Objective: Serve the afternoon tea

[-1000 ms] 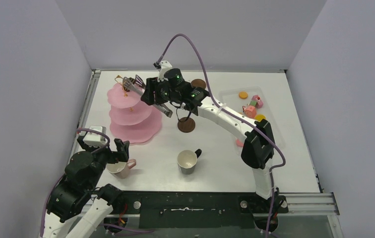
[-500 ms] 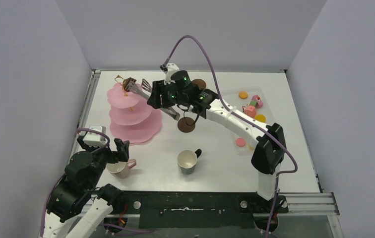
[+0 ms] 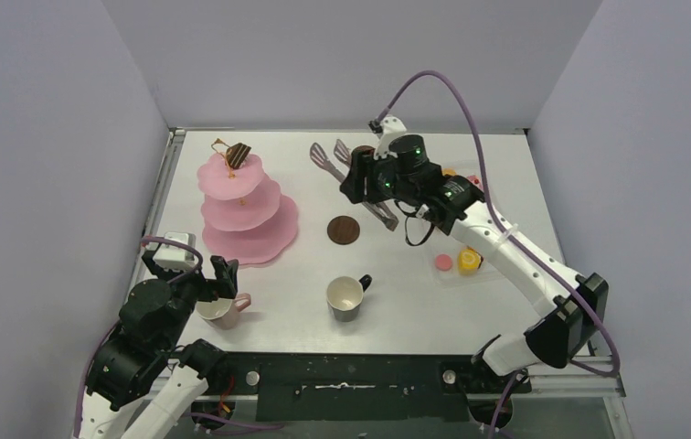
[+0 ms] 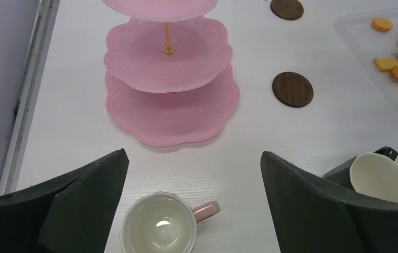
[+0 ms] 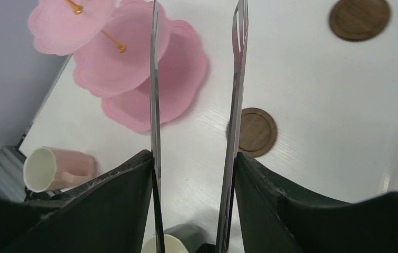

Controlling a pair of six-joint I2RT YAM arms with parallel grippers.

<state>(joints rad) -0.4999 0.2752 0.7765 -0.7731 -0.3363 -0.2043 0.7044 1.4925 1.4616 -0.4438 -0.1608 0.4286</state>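
I count one pink three-tier scalloped stand on the white desk.

There are two mugs. One pink mug sits just on the near side of the stand, and one black mug sits nearer and to the stand's right.

I see two round brown wooden coasters. One lies right of the stand's bottom tier and the other lies farther back.

There is one pair of long metal tongs with two flat blades, and one clear rectangular plastic tray well right of the stand.

As for the small colourful toy pastries, one brown pastry sits on the stand's top tier. At least five show in the tray, but the picture's edge cuts it off, so I cannot give a full count.
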